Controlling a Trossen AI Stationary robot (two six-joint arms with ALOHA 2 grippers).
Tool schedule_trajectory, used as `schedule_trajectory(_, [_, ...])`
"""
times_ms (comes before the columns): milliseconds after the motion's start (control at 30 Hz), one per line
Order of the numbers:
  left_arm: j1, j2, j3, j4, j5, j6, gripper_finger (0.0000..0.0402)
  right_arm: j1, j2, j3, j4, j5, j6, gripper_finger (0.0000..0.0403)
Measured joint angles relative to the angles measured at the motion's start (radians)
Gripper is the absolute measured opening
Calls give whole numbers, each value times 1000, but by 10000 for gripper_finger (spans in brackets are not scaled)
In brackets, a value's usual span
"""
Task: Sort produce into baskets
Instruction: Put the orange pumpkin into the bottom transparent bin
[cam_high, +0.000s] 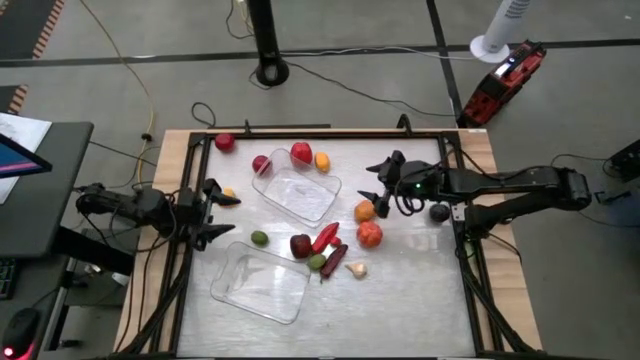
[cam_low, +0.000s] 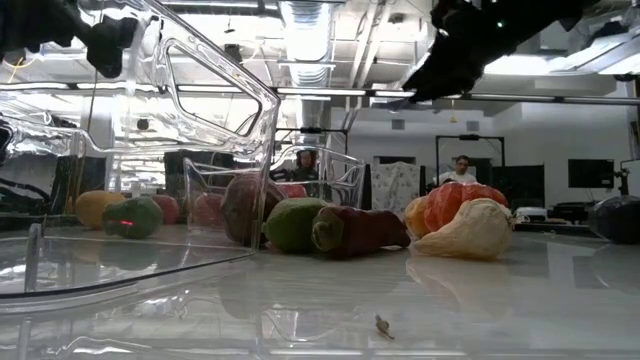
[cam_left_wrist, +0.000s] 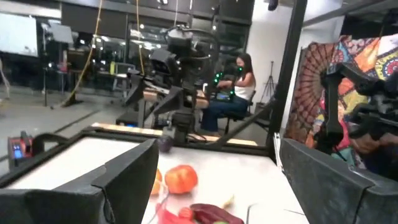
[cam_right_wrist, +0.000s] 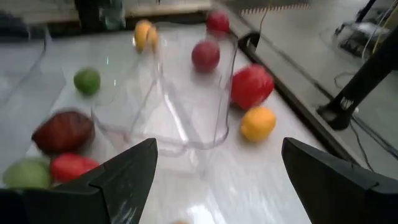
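Note:
Two clear baskets lie on the table, one toward the far side (cam_high: 297, 192) and one near the front (cam_high: 260, 283); both look empty. Produce lies scattered between and around them: red (cam_high: 301, 153), orange (cam_high: 322, 160) and maroon (cam_high: 262, 164) pieces by the far basket, and a cluster with a red-orange tomato (cam_high: 370, 234), a red pepper (cam_high: 325, 237) and a whitish garlic (cam_high: 356, 269). My left gripper (cam_high: 222, 215) is open at the table's left edge, above the table. My right gripper (cam_high: 372, 182) is open above the table, right of the far basket (cam_right_wrist: 186, 93).
A small yellow piece (cam_high: 229, 192) lies just beyond my left gripper, and a green one (cam_high: 260, 238) to its right. A dark round thing (cam_high: 440, 211) sits under my right arm. A black frame (cam_high: 320, 130) edges the table. People sit in the room beyond.

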Motion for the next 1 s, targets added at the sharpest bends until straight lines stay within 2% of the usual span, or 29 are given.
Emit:
schedule_trajectory(167, [-70,66,-1,-9,-87,-10,322,23,-4,-33,-21,16,14,372])
schedule_trajectory(300, [-118,123,0,36,-158,51,322,14,-25,-67,18,29,-4,372])
schedule_trajectory(667, [-187,129,23,8,-264,89,322,-23,-62,-69,-53,-31,6,372])
schedule_trajectory(800, [-198,129,23,3,-270,89,322,-24,-62,-71,-72,-40,7,372])
schedule_trajectory(1000, [-201,129,23,-9,-296,127,322,-65,-82,-196,78,-59,10,358])
